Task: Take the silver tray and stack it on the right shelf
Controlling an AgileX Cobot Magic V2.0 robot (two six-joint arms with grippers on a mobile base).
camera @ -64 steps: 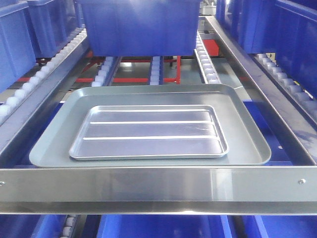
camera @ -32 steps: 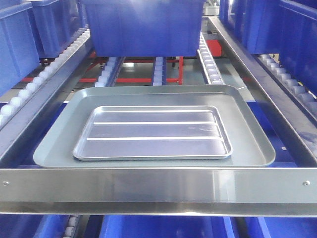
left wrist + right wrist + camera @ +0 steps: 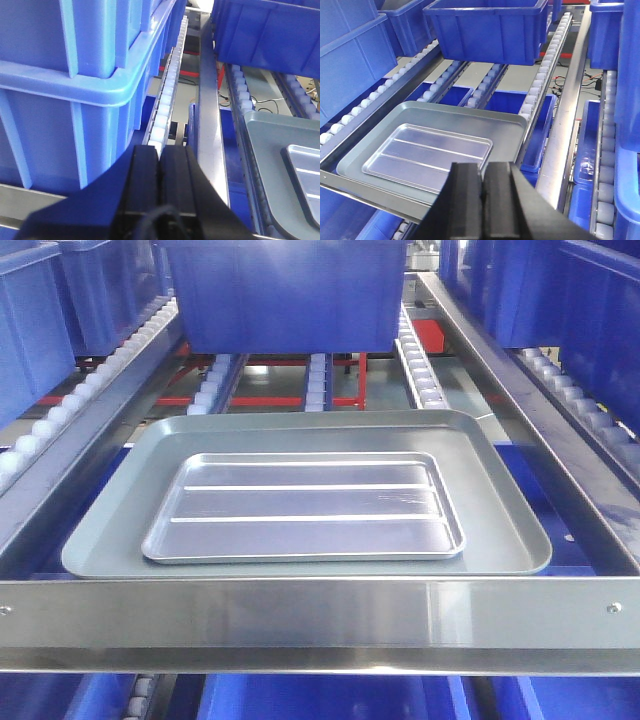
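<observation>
The silver tray (image 3: 305, 508), shiny with two long ridges, lies flat inside a larger dull grey-green tray (image 3: 100, 540). Both rest on the right shelf, a roller rack level behind a broad steel bar (image 3: 320, 625) with small screws. Neither gripper shows in the front view. My left gripper (image 3: 160, 150) is shut and empty, left of the trays, beside a light blue bin (image 3: 75, 80); the silver tray's corner (image 3: 305, 170) shows at the right edge. My right gripper (image 3: 482, 167) is shut and empty, with the trays ahead to its left.
A dark blue bin (image 3: 290, 290) stands on the rollers behind the trays. White roller rails (image 3: 420, 370) and steel side rails (image 3: 530, 410) flank the level. More blue bins (image 3: 350, 55) fill the neighbouring lanes and the level below (image 3: 320, 700).
The front view swayed slightly to the right and back. The trays have not moved on the rack.
</observation>
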